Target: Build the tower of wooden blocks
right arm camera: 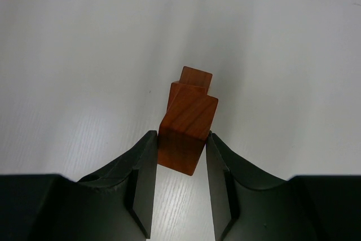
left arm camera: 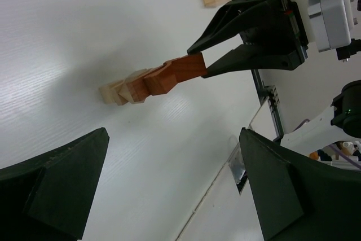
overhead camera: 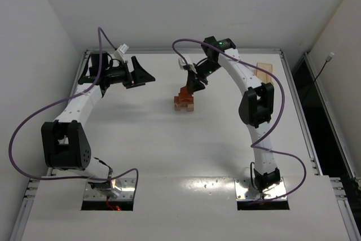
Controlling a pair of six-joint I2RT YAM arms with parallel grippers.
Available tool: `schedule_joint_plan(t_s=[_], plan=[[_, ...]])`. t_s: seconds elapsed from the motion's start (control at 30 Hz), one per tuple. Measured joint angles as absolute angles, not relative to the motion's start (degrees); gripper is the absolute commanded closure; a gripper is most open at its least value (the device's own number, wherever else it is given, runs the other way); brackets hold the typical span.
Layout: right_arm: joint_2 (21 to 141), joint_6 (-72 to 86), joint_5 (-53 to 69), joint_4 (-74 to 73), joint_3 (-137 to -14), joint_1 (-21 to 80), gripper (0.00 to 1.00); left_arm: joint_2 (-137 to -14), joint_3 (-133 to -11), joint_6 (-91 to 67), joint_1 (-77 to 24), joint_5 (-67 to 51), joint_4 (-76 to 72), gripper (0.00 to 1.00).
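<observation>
Place: robot lab bench, prob. a test cell.
Table (overhead camera: 169,156): white, bare top, metal rail (overhead camera: 152,50) running round it.
Walls (overhead camera: 28,55): plain white panels boxing it in.
Arms: left arm (overhead camera: 73,111) & right arm (overhead camera: 242,74) sitting bolted on steel plates (overhead camera: 245,187), purple cables (overhead camera: 22,122) looping off.

No readable text, numbers or brand marks in any view. White tag (overhead camera: 120,49) on the left arm's cable: too small to tell if anything is printed on it. White housing (left arm camera: 329,9) on the right arm's wrist, seen from the left wrist view: grey patch on its face, nothing legible. Wood block tower (overhead camera: 184,101) and its top block (right arm camera: 188,125): plain wood grain only.
</observation>
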State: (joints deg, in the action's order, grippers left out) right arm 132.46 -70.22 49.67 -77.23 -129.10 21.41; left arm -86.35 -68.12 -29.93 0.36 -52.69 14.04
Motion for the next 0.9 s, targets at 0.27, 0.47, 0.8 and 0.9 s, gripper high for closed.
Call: schedule_joint_plan(t_s=[0.27,0.47,0.8,0.9], plan=[[132.99,-69.63,49.67,-77.21,-129.1,21.41,0.96,-86.41,-68.12,-30.06,0.36,-51.92,14.04,0.0],[133.16,-69.28,49.67,-77.21,-129.1,21.41,0.93,-86.67,-68.12,-30.06,0.36,-51.22,14.09,0.0],[134.13,-69.14,49.69,-77.21,-129.14,21.41,0.88,-87.29,-68.12,-30.06,-0.01,-51.13,14.09,0.0],[134.39,-69.14,49.67,-77.21,-129.14,21.41,0.88,-87.33,-68.12,-30.06,-0.01,-51.13,14.09,0.0]])
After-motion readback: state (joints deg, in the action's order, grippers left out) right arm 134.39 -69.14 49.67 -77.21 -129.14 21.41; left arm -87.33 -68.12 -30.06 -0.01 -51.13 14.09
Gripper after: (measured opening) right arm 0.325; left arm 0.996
